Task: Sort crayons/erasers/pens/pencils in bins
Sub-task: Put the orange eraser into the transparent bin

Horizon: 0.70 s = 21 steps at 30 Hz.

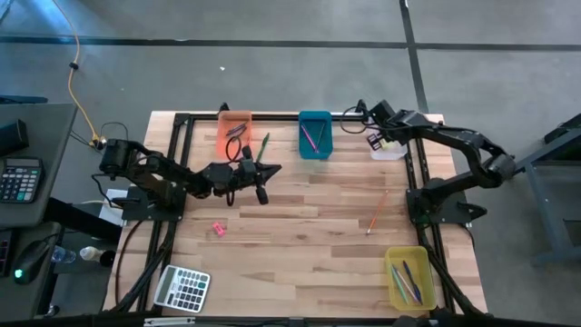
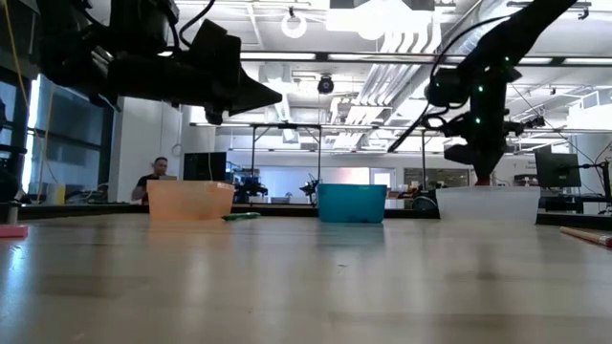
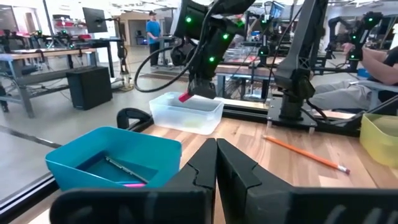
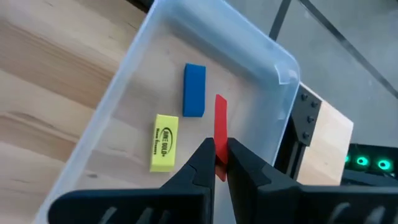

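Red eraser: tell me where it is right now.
The red eraser is pinched in the right pincer, above the clear bin at the table's far right corner.

I see a grey concrete floor (image 1: 272, 23) around the bench, dark seams crossing it. A yellow cable (image 1: 77, 86) trails over it. A grey side desk (image 1: 36, 182) carries a dark calculator (image 1: 18, 180). Beyond: an open workshop with white ceiling ducts (image 2: 382, 67), strip lights, a person seated (image 2: 158, 177) far back, another standing (image 3: 152, 28), and a black box (image 3: 90, 86) on the floor.
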{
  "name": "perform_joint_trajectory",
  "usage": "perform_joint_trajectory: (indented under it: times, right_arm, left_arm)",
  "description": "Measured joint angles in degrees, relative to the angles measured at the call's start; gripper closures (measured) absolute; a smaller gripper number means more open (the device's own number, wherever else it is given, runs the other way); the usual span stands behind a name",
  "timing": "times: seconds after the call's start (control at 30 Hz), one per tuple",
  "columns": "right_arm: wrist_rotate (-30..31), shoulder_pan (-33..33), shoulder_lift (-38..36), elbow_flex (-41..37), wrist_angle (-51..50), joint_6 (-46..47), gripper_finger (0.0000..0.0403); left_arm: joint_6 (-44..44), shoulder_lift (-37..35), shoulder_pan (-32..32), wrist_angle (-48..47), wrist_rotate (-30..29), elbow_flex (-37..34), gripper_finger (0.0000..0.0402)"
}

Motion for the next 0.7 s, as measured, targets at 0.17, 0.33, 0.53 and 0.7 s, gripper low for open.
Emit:
perform_joint_trajectory:
  times: [0.17,0.33,0.53,0.7]
  right_arm:
    - [-0.33,-1.47,0.06,-3.12,4.13,-1.64,0.0391]
    - [-0.57,-1.38,1.86,-4.22,5.98,-1.6,0.0391]
    - [-0.53,-1.4,5.0,-4.22,5.93,-1.24,0.0391]
    - [-0.5,-1.4,5.53,-4.1,5.46,-0.22,0.036]
  left_arm:
    - [-0.11,0.0,0.0,-0.07,0.0,0.0,0.0401]
    - [-1.04,0.0,0.0,-0.07,1.56,0.02,0.0401]
    - [-1.49,0.0,0.0,-0.07,1.67,0.02,0.0401]
    - [-1.49,0.0,0.0,-0.07,1.62,0.02,0.0401]
